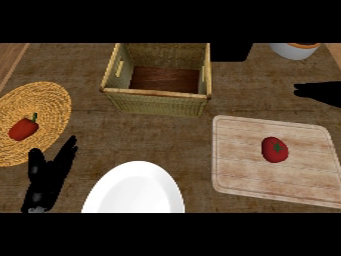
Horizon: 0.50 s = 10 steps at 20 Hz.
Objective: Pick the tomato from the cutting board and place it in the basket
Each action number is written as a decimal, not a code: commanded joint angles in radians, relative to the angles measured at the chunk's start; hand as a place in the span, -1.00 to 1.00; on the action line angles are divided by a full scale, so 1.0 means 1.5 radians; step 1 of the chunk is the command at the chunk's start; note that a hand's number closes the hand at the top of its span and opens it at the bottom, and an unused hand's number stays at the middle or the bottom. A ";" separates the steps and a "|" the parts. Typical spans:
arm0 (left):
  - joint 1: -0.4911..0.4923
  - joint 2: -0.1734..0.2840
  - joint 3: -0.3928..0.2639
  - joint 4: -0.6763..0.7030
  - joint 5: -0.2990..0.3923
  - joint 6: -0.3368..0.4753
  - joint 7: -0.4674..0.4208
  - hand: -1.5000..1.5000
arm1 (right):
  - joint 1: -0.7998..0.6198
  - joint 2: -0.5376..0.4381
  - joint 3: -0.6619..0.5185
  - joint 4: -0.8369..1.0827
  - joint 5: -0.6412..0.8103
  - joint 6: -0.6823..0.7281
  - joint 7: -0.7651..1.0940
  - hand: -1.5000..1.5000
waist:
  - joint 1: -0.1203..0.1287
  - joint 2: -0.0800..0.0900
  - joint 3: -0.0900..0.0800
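A red tomato (pixel 275 149) with a green stem spot lies near the middle of the pale wooden cutting board (pixel 239 172) at the right. The woven basket (pixel 156 102) stands at the top centre, its wooden bottom bare. My right hand (pixel 334 93) enters from the right edge, above the board's far corner, fingers stretched out leftward and open, well apart from the tomato. My left hand (pixel 49 174) rests at the lower left, fingers straight and pointing up, holding nothing.
A round straw mat (pixel 47 100) at the left carries a red bell pepper (pixel 24 128). A white plate (pixel 134 189) sits at the bottom centre. A white cup (pixel 297 50) stands at the top right, next to a dark object (pixel 230 51).
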<state>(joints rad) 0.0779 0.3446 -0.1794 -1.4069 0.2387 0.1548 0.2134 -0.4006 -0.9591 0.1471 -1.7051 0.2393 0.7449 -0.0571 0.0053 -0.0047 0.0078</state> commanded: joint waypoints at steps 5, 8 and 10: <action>0.046 -0.003 -0.005 -0.045 -0.014 -0.002 0.048 0.00 | 0.070 0.080 0.064 0.000 0.157 -0.072 -0.020 -1.00 | 0.000 0.003 -0.005; 0.035 -0.012 0.018 0.029 -0.013 -0.026 -0.005 0.00 | 0.045 0.094 0.057 0.069 0.189 -0.078 -0.064 -1.00 | 0.001 0.004 -0.005; 0.038 -0.026 -0.001 0.010 -0.038 -0.005 0.010 0.00 | 0.011 0.095 0.052 0.122 0.201 -0.067 -0.095 -1.00 | 0.005 0.005 -0.005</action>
<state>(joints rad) 0.0985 0.3266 -0.1626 -1.4193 0.1979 0.1439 0.1959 -0.3496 -0.8417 0.2208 -1.6148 0.4823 0.6564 -0.1414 0.0072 -0.0045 0.0077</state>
